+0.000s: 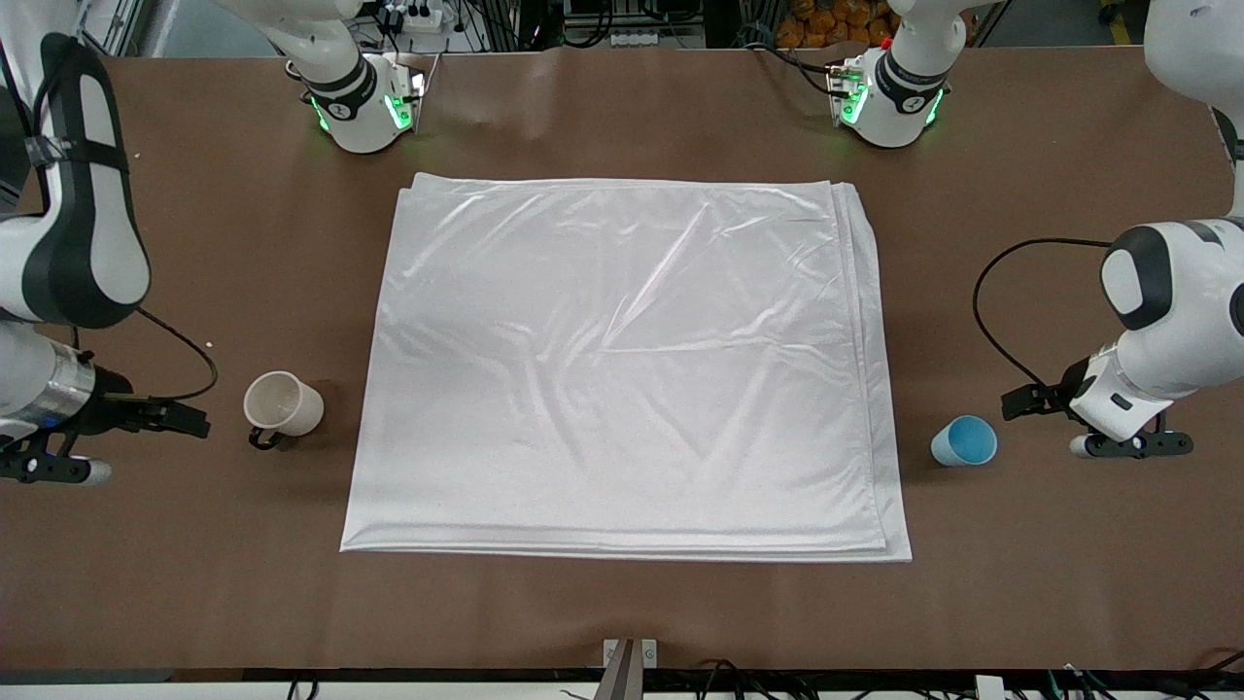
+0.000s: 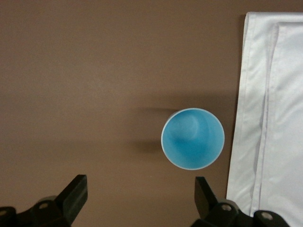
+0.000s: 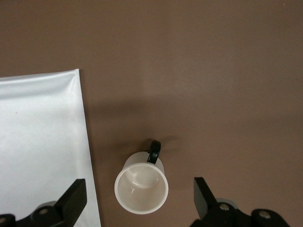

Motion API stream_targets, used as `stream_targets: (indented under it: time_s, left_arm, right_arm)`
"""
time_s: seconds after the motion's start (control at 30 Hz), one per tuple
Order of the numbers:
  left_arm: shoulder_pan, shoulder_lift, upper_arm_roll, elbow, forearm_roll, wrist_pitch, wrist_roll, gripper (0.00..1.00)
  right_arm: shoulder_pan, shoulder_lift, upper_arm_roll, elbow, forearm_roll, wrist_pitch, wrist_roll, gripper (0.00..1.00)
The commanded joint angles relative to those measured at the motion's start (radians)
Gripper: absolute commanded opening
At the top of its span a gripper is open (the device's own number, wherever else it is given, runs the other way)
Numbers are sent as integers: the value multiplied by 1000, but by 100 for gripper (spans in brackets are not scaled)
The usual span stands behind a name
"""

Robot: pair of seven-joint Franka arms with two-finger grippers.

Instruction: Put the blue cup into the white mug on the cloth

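You have nothing done yet, as far as the scene shows. The blue cup (image 1: 965, 440) stands upright on the bare counter (image 1: 622, 612), just beside the cloth (image 1: 622, 369) at the left arm's end, not touching it. The white mug (image 1: 283, 405) stands upright off the cloth too, near its edge at the right arm's end, its black handle turned toward the front camera. The cloth lies flat in the middle with nothing on it.

Your left gripper (image 2: 139, 198) hovers over the counter right by the blue cup, jaws spread wide and empty. Your right gripper (image 3: 139, 198) hangs over the counter by the mug, jaws likewise apart and holding nothing.

By my reading, everything remains: you must get the mug onto the cloth, then lift the blue cup and lower it inside the mug.
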Motion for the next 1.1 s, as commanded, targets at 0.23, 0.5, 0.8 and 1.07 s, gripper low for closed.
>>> stream_targets:
  time_s: [0.23, 0.5, 0.8, 1.07]
  left_arm:
    - [2, 95, -7, 20, 13, 108, -18, 100]
    - [-5, 152, -7, 23, 17, 154, -18, 100]
    - [-15, 190, -7, 24, 22, 187, -18, 100]
    - [-15, 207, -7, 24, 22, 193, -16, 56]
  right_arm:
    - [-14, 152, 11, 28, 0, 136, 147, 100]
    - [-48, 215, 11, 26, 6, 136, 190, 100]
    - [-48, 247, 11, 19, 11, 125, 271, 100]
    - [-46, 277, 11, 19, 11, 127, 283, 100]
